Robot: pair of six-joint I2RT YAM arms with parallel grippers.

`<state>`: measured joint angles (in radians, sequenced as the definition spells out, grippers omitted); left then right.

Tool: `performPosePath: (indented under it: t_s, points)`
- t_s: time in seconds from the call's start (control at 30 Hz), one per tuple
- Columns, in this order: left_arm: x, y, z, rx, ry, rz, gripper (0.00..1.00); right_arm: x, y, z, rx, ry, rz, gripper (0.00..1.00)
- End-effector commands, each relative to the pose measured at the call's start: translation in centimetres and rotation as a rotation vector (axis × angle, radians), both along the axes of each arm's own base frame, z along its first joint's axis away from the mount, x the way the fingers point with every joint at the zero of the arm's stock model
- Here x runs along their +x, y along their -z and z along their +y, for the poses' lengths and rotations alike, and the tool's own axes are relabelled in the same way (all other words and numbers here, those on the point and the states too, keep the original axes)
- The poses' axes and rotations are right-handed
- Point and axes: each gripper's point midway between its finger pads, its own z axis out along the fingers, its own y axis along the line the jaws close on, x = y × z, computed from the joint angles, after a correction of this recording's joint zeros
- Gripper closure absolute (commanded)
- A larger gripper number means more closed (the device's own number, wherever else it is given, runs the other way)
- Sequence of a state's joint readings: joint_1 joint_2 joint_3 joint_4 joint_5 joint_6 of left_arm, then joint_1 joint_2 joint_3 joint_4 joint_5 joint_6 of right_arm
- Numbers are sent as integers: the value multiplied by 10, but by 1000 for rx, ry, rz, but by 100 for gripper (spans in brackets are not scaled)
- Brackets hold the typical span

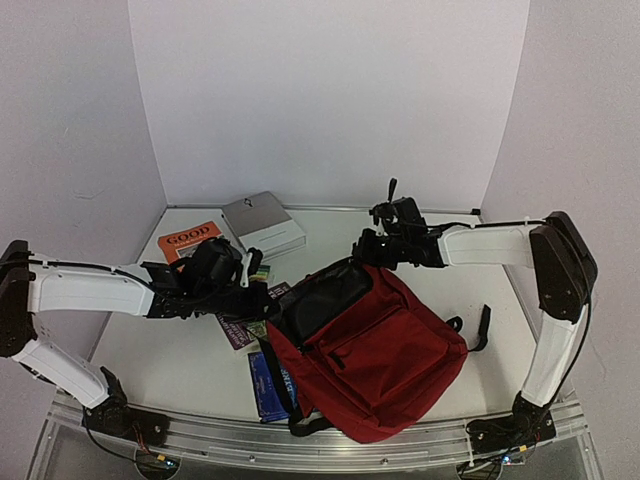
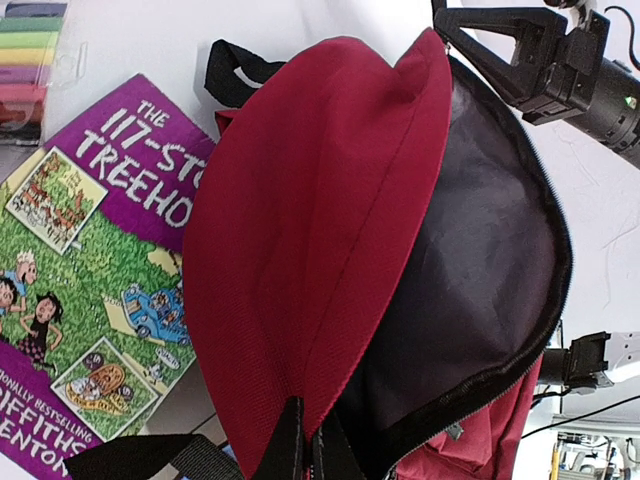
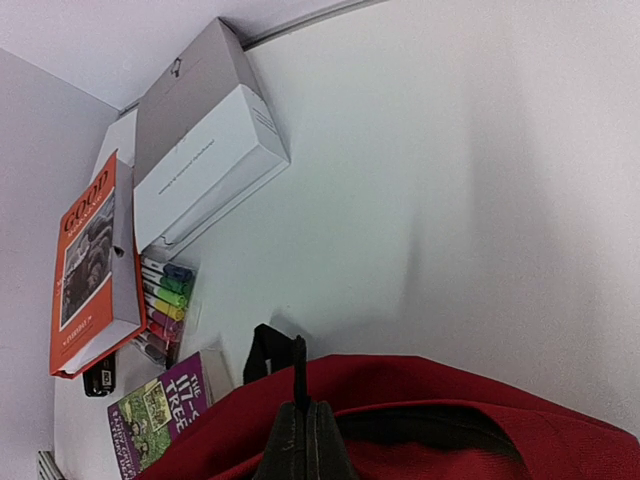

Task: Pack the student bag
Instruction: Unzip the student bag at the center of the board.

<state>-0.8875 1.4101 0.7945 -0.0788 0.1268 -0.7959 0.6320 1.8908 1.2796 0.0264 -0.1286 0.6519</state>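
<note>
Table [image 1: 150,345]: white, seen from above.
Far left: orange book [image 1: 185,242] and white box [image 1: 263,225] are laid side by side.
Middle: marker set [image 3: 165,300] is placed beside purple book [image 2: 90,290].
Near edge: red backpack [image 1: 375,350] is laid partly over blue book [image 1: 268,385].

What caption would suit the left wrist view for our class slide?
Left gripper and right gripper pinch the red fabric backpack open at its rim, grey lining showing, beside a purple treehouse paperback.

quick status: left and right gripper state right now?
left gripper: shut, pinching the red rim of the student bag.
right gripper: shut, pinching the far side of the same rim.
</note>
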Motion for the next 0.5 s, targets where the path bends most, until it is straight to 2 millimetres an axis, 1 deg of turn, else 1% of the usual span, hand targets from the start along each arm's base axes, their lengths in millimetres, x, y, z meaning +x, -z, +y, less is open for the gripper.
performPosePath:
  t_s: [0.0, 0.03, 0.13, 0.17, 0.2, 0.27, 0.33, 0.43, 0.47]
  points:
    - [-7, -8, 9, -9, -17, 12, 98, 6, -6, -9, -4, 12, -29, 100]
    - [-7, -11, 8, -11, -8, 8, 96, 4, -8, -6, 5, -8, -28, 100]
    - [-4, -23, 1, -7, 29, -23, 76, -1, -13, 4, 33, -65, -26, 100]
    - [-2, -30, -3, -5, 49, -43, 73, -4, -16, 7, 42, -82, -29, 100]
    - [0, -33, -7, 8, 71, -58, 68, -7, -19, 10, 52, -101, -35, 100]
    - [9, -45, -17, 25, 103, -98, 55, -11, -25, 14, 75, -129, -43, 100]
    - [18, -53, -27, 50, 133, -137, 44, -16, -29, 18, 92, -152, -45, 100]
    - [33, -61, -43, 88, 182, -196, 34, -22, -34, 23, 110, -181, -49, 100]
    - [39, -60, -48, 104, 198, -209, 31, -24, -35, 25, 113, -187, -50, 100]
